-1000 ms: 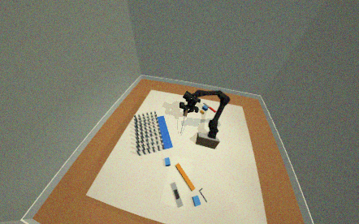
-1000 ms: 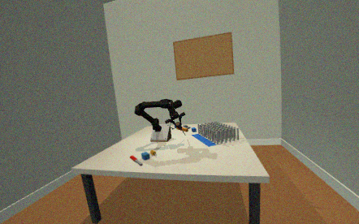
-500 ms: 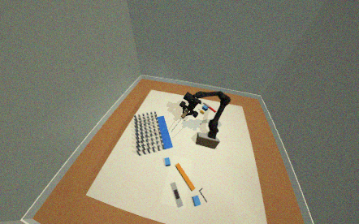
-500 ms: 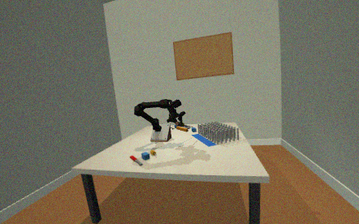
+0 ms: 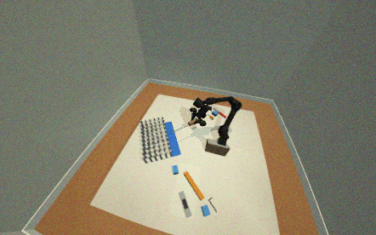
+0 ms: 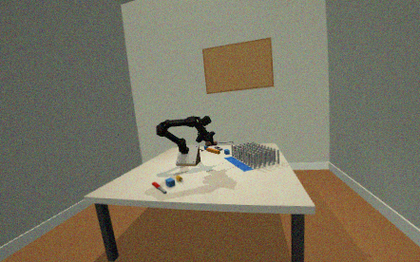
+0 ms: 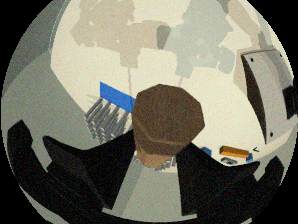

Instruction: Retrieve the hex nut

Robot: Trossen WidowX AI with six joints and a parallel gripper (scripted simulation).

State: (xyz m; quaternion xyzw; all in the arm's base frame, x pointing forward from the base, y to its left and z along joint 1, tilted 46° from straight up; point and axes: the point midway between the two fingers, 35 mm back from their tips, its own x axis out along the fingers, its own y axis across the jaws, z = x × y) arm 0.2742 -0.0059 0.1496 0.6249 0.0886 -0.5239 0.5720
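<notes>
My gripper [image 5: 196, 123] [image 6: 211, 141] [image 7: 157, 135] is shut on the brown handle [image 5: 192, 122] [image 7: 168, 112] of a thin-rod tool and holds it above the table. The rod [image 5: 183, 127] [image 6: 224, 142] reaches from the handle toward the spacers and looks nearly level in the exterior view. Its end overlaps the blue taped strip [image 5: 173, 144] [image 6: 238, 164] [image 7: 114, 96] in the top view; its shadow lies apart from it. The spacers [image 5: 154, 140] [image 6: 255, 155] [image 7: 106, 120] stand in rows behind the strip. The nut cannot be made out in any view. The handle hides part of the wrist view.
A blue block [image 5: 175, 169] [image 6: 226, 152] lies beside the strip's end. Farther along are an orange bar [image 5: 193, 186], a grey piece [image 5: 182, 197], another blue block [image 5: 205, 210] and a hex key [image 5: 213, 205]. Beyond the arm lie a red marker [image 6: 157, 185], a blue cube [image 6: 170, 182] and a yellow piece [image 6: 179, 178].
</notes>
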